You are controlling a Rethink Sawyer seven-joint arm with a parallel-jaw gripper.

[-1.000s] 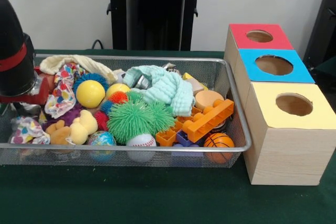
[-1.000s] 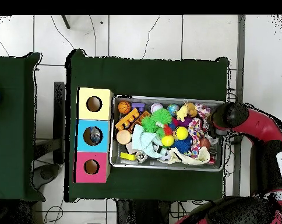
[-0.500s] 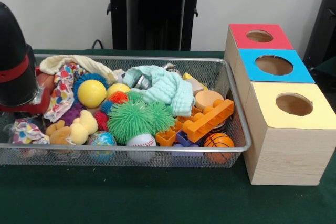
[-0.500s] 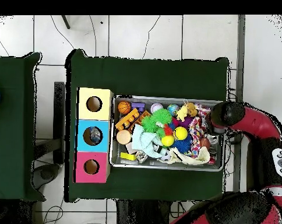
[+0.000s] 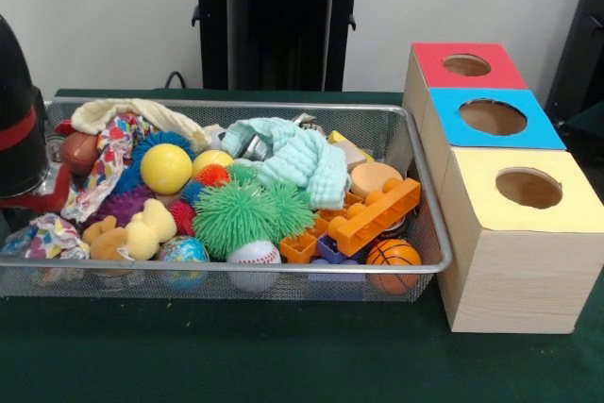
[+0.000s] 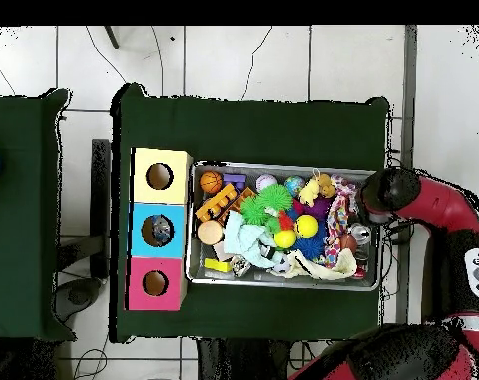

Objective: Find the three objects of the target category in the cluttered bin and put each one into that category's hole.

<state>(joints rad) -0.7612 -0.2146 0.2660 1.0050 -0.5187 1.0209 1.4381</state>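
Observation:
The wire mesh basket (image 5: 427,197) stands on the green table, full of toys; it also shows in the overhead view (image 6: 283,285). No see-through water bottle shows among the clutter in either view. The blue panel's round hole (image 5: 493,117) is in the middle of the wooden box, between the red and yellow panels; from overhead, the hole (image 6: 156,231) shows something greyish inside. My arm's black and red end (image 5: 19,129) hangs over the basket's left end, and in the overhead view (image 6: 387,193) over its right end. The gripper under it is hidden.
In the basket lie a green spiky ball (image 5: 241,214), a mint cloth (image 5: 297,159), a yellow ball (image 5: 165,168), orange bricks (image 5: 373,217), a patterned cloth (image 5: 109,162), a brown ball (image 5: 77,151) and a silver can (image 6: 360,234). The red hole (image 5: 466,65) and yellow hole (image 5: 528,188) flank the blue one.
My arm's end has drawn back towards the basket's end by the robot. The brown ball and a silver can now show where it stood.

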